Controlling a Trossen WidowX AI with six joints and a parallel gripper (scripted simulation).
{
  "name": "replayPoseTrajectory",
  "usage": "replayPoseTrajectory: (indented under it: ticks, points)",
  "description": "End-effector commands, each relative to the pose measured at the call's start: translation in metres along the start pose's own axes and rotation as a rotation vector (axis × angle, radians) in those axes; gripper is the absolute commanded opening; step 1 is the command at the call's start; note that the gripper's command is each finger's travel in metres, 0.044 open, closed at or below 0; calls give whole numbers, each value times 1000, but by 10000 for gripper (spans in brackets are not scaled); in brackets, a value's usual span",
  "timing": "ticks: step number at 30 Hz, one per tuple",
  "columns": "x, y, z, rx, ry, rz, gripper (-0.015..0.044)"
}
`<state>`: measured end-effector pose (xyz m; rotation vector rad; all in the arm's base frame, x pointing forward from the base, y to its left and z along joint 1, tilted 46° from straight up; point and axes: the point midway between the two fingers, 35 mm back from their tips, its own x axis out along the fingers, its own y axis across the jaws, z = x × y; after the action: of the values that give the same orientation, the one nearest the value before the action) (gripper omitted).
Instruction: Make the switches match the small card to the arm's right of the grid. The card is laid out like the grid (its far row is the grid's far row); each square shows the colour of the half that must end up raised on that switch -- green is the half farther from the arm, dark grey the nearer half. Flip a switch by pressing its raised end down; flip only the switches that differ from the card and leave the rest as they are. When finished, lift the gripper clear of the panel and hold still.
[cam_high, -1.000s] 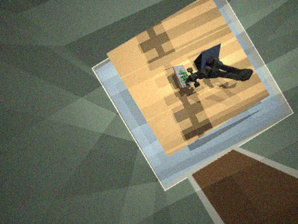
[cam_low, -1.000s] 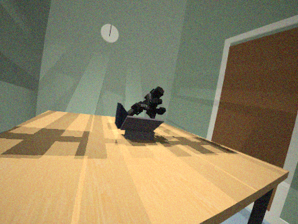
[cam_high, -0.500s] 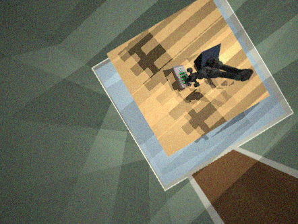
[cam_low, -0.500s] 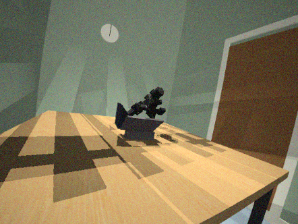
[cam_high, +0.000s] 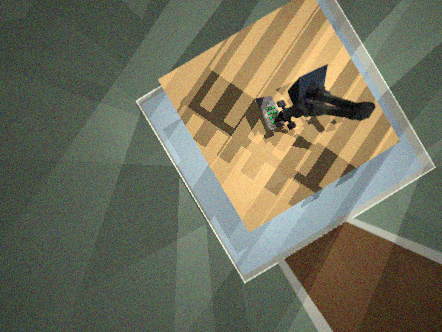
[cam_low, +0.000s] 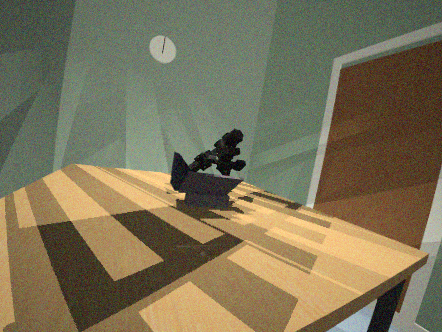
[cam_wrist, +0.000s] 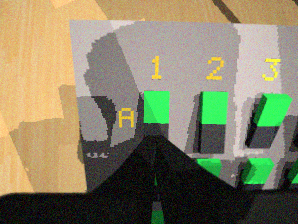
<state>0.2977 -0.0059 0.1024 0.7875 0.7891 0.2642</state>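
Note:
The grey switch panel (cam_high: 263, 103) (cam_wrist: 187, 45) fills much of the wrist view; the exterior view shows its dark back. My gripper (cam_wrist: 154, 142) is shut and empty, its tips over the near, dark half of switch A1 (cam_wrist: 156, 107); whether they touch it I cannot tell. Switch A2 (cam_wrist: 214, 108) and switch A3 (cam_wrist: 273, 110) stand to its right, green halves on the far side. Row B shows partly below, with green on switch B2 (cam_wrist: 209, 165) and switch B3 (cam_wrist: 258, 171). The fingers hide most of the left column. The card is outside the wrist view and unreadable in the top and exterior views.
The wooden table (cam_high: 240, 200) (cam_low: 375, 260) carries the panel and the black arm (cam_high: 345, 107) (cam_low: 231, 142). Dark, striped shadows cross table and panel. An upright dark plate (cam_low: 177, 172) stands at the panel's side in the exterior view.

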Motion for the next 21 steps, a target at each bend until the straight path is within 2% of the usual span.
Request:
replayPoseTrajectory:
  ticks: [1, 21]
  points:
    - [1, -1, 0, 4, -1, -5, 0]
    - [4, -1, 0, 4, -1, -5, 0]
